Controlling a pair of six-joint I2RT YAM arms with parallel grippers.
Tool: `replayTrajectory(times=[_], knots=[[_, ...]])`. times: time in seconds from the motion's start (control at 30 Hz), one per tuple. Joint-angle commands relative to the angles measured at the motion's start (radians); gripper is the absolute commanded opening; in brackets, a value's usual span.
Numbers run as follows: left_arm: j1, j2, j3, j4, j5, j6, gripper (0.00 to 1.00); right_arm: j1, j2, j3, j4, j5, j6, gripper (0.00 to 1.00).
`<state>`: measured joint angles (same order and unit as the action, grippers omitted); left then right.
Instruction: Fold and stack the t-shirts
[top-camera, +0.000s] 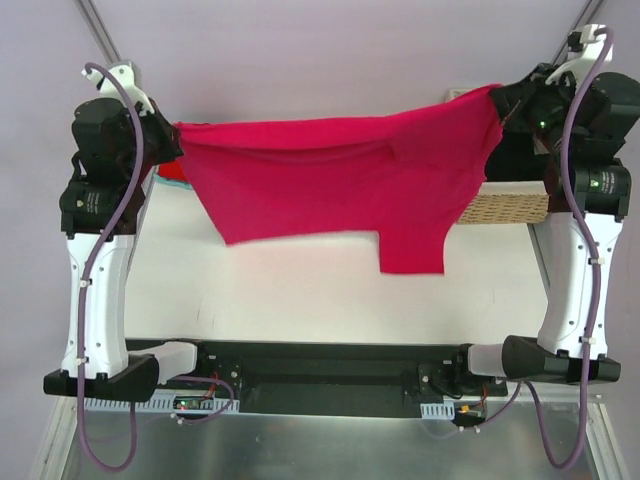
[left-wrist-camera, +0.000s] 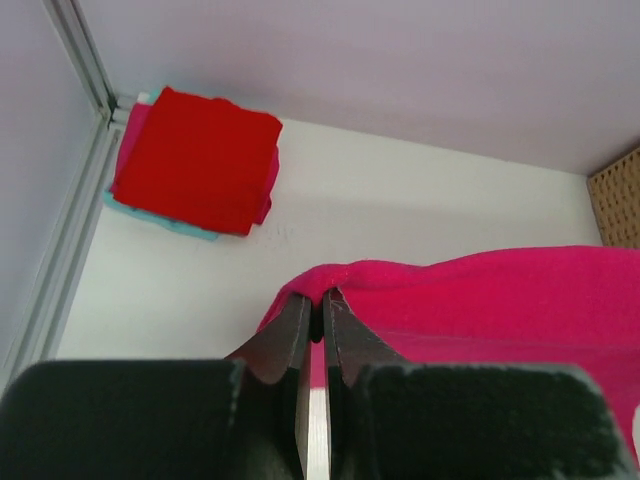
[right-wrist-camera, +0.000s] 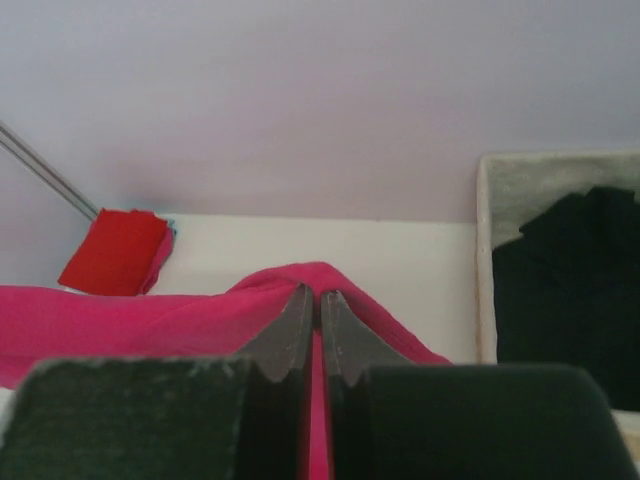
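The white table (top-camera: 300, 290) spreads below me. Above it the magenta-pink t-shirt (top-camera: 330, 165) hangs stretched between my two arms, sagging lower toward the right. The wicker basket (top-camera: 505, 208) sits at the right edge, black t-shirts (right-wrist-camera: 570, 280) inside. A folded red t-shirt (left-wrist-camera: 195, 160) tops a pile in the far left corner. My left gripper (left-wrist-camera: 317, 305) and right gripper (right-wrist-camera: 312, 300) each pinch the pink shirt's upper edge tight.

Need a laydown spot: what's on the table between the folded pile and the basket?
Nothing: bare table from pile to basket, in the left wrist view.
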<state>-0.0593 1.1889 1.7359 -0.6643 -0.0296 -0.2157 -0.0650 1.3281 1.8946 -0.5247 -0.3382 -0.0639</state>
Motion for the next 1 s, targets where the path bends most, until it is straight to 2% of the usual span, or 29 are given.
replayTrajectory(times=[0.0,0.17,0.37,0.63,0.73,0.87,0.97], knots=[[-0.004,-0.029,0.131,0.106,-0.016,0.047,0.00,-0.007,-0.018,0.098,0.190,-0.047,0.018,0.02],[-0.004,-0.118,0.082,0.104,-0.024,0.038,0.00,-0.007,-0.092,0.044,0.184,-0.050,0.023,0.02],[-0.004,-0.276,0.001,0.042,-0.062,0.032,0.00,-0.007,-0.219,-0.005,0.060,-0.025,-0.030,0.02],[-0.004,-0.406,0.051,-0.179,-0.084,0.007,0.00,-0.007,-0.392,0.027,-0.179,0.016,-0.083,0.02],[-0.004,-0.420,0.112,-0.280,-0.089,-0.001,0.00,-0.007,-0.440,0.005,-0.250,0.030,-0.083,0.02],[-0.004,-0.419,0.191,-0.363,-0.112,0.004,0.00,-0.007,-0.486,-0.029,-0.325,0.054,-0.071,0.02],[-0.004,-0.416,0.182,-0.367,-0.128,0.009,0.00,-0.007,-0.500,-0.037,-0.345,0.073,-0.062,0.02]])
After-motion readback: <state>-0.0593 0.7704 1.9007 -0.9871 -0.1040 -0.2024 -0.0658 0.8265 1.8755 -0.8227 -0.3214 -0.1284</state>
